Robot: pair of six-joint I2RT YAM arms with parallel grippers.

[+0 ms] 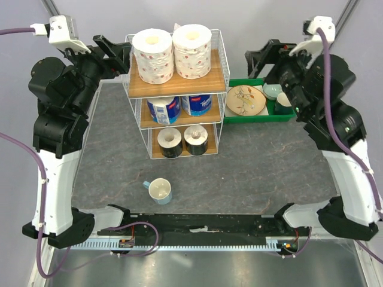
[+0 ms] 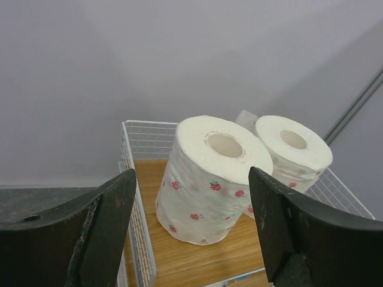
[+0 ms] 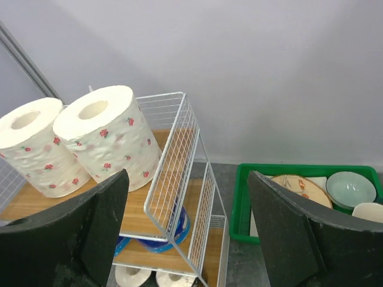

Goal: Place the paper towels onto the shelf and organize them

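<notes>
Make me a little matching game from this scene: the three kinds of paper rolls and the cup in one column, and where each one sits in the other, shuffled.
Things
1. flower-print rolls
2. blue-wrapped rolls
3. dark-wrapped rolls
4. cup with a blue handle

Places
a. table, in front of the shelf
b. bottom board
c. top board
d. middle board

Pairs: 1-c, 2-d, 3-b, 4-a
</notes>
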